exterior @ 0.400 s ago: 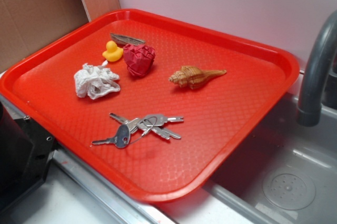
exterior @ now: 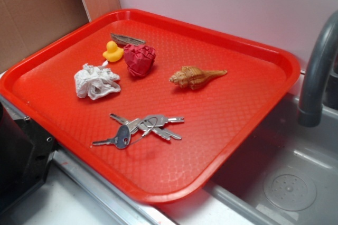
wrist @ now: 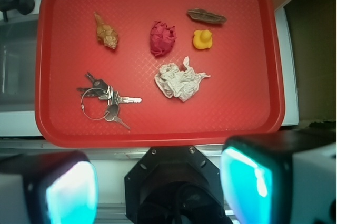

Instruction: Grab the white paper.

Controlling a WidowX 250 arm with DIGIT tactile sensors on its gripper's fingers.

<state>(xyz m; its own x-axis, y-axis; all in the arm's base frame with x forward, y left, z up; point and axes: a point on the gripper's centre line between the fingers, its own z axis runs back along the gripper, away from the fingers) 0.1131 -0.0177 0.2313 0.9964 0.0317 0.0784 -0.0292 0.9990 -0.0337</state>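
1. Wrist view: the gripper [wrist: 158, 187] shows at the bottom of the frame, its fingers [wrist: 68, 190] spread wide apart and holding nothing.
2. The white paper [wrist: 180, 81] lies on the red tray [wrist: 42, 66] at centre frame, below the yellow duck [wrist: 202, 39].
3. Keys [wrist: 102, 100] lie at lower left.

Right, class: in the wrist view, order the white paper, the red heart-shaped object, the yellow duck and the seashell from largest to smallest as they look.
1. white paper
2. red heart-shaped object and seashell: too alike to rank
3. yellow duck
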